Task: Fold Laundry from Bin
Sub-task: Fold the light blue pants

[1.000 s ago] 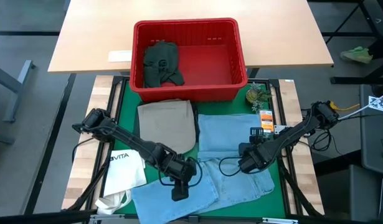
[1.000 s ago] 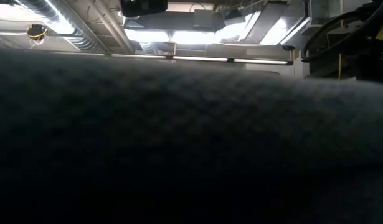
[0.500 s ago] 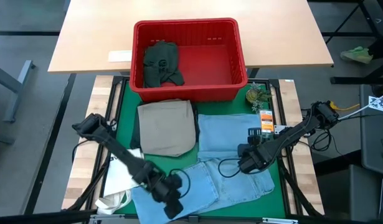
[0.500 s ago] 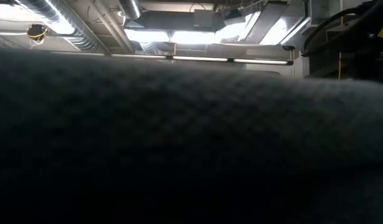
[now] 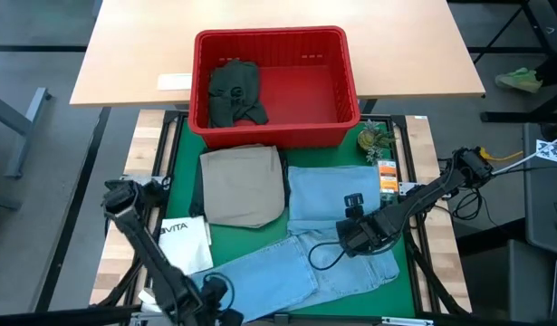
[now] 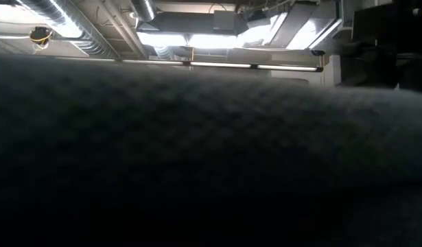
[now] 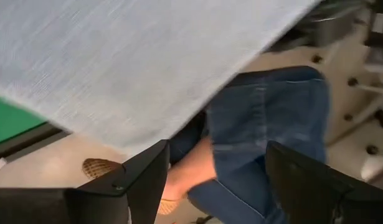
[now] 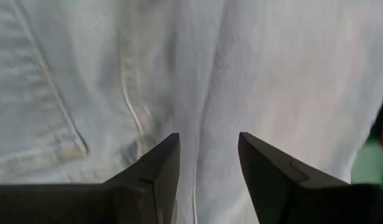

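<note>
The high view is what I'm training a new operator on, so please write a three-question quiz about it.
1. True or false: the red slotted plastic bin holds a dark green garment.
2. Which folded piece lies directly in front of the bin?
A. khaki folded trousers
B. a dark navy towel
C. a striped shirt
3. Fill in: the right gripper hovers over the ____ blue jeans, fingers apart, while the left gripper sits open at the table's front edge, holding nothing.

Key: 1 true; 2 A; 3 light
</note>
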`<move>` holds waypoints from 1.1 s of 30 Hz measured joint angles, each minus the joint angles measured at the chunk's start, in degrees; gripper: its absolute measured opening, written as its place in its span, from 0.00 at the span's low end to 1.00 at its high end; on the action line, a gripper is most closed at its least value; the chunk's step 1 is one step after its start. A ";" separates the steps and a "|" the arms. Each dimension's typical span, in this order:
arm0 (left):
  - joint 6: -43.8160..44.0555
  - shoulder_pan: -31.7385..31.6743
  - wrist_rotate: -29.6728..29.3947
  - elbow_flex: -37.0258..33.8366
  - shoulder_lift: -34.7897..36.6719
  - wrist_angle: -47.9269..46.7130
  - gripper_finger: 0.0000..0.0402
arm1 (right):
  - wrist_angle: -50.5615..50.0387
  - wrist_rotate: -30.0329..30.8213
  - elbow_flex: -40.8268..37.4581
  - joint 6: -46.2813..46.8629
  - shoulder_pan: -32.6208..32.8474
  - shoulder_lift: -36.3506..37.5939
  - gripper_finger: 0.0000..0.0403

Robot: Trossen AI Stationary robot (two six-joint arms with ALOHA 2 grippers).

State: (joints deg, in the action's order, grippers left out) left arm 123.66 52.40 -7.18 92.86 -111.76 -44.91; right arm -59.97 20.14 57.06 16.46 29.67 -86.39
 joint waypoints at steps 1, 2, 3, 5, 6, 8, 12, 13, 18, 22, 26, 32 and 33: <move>1.53 0.79 -0.38 0.00 -0.89 -0.16 0.65 | 1.07 0.00 0.01 -0.76 0.00 0.00 0.41; 3.01 1.49 -0.65 0.00 -1.81 -0.14 0.65 | 2.10 -0.01 0.02 -1.76 0.00 0.00 0.41; 4.39 2.28 -0.75 0.00 -2.70 -0.21 0.65 | 3.05 0.00 0.02 -2.49 0.00 0.00 0.41; 6.50 3.53 -0.67 0.00 -4.43 -0.41 0.65 | 4.80 -0.09 0.02 -4.06 0.00 0.00 0.41; 7.14 4.00 -0.61 0.00 -5.23 -0.38 0.65 | 5.41 -0.13 0.02 -4.89 0.00 0.00 0.41; 8.09 4.67 -0.31 0.00 -6.66 -0.58 0.65 | 6.64 -0.17 0.02 -6.04 0.00 0.00 0.41; 8.34 5.36 3.15 0.00 -8.18 -0.61 0.65 | 7.81 -0.20 0.02 -6.49 0.00 0.00 0.41; 8.37 5.56 3.47 0.00 -8.41 -0.61 0.65 | 7.87 -0.18 0.02 -6.48 0.00 0.00 0.41; 9.46 6.91 3.87 0.00 -8.93 -2.16 0.65 | 7.83 -0.20 0.02 -6.50 0.00 0.00 0.41; 9.48 7.73 3.80 0.00 -8.88 -5.46 0.64 | 7.83 -0.20 0.02 -6.50 0.00 0.00 0.41; 9.48 8.10 3.18 0.00 -8.88 -9.22 0.64 | 7.83 -0.20 0.02 -6.50 0.00 0.00 0.41; 9.48 8.00 0.68 -0.99 -8.86 -9.13 0.64 | 7.83 -0.21 0.02 -6.50 0.00 0.00 0.41; 9.48 7.98 0.67 -1.54 -8.86 -8.72 0.64 | 7.85 -0.20 0.02 -6.50 0.00 0.00 0.41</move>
State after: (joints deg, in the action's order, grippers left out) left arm 133.14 60.38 -6.51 91.32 -120.62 -53.63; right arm -52.12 19.94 57.08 9.96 29.67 -86.39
